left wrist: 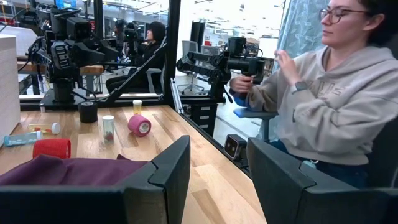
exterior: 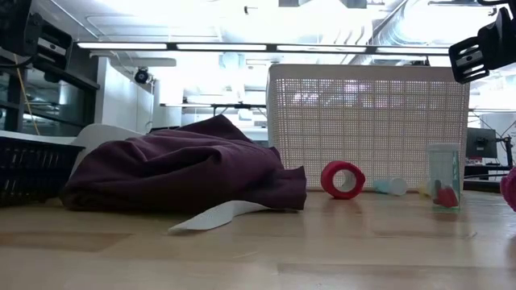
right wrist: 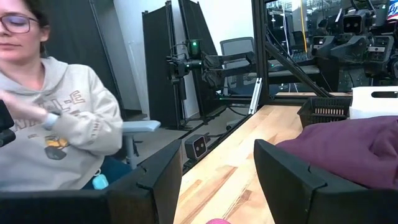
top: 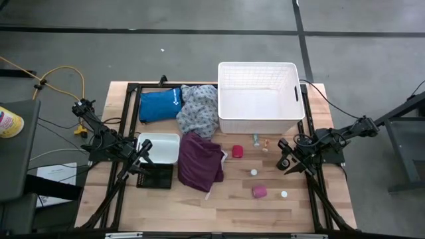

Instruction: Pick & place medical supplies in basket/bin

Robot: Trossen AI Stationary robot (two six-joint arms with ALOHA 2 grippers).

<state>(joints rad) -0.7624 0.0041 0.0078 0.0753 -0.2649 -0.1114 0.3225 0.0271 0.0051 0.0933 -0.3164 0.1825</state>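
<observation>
The white lattice basket (top: pixel 257 98) stands at the table's far side. In front of it lie a red roll (top: pixel 238 151), a pink roll (top: pixel 259 191), two small white round pieces (top: pixel 254 172) and small vials (top: pixel 255 140). A maroon cloth (top: pixel 199 161) lies crumpled at the middle, with a grey-patterned cloth (top: pixel 198 109) beyond it. My left gripper (left wrist: pixel 217 180) hovers open at the table's left, over the white tray (top: pixel 159 147) and black mesh crate (top: pixel 155 176). My right gripper (right wrist: pixel 217 180) hovers open at the table's right, near the vials. Neither has anything between its fingers.
A blue pouch (top: pixel 159 105) lies at the far left beside the grey-patterned cloth. A white slip (exterior: pixel 211 216) sticks out from under the maroon cloth. A person in a grey hoodie (left wrist: pixel 329 93) sits beyond the table's near edge. Bare wood shows along the near edge (top: pixel 219 212).
</observation>
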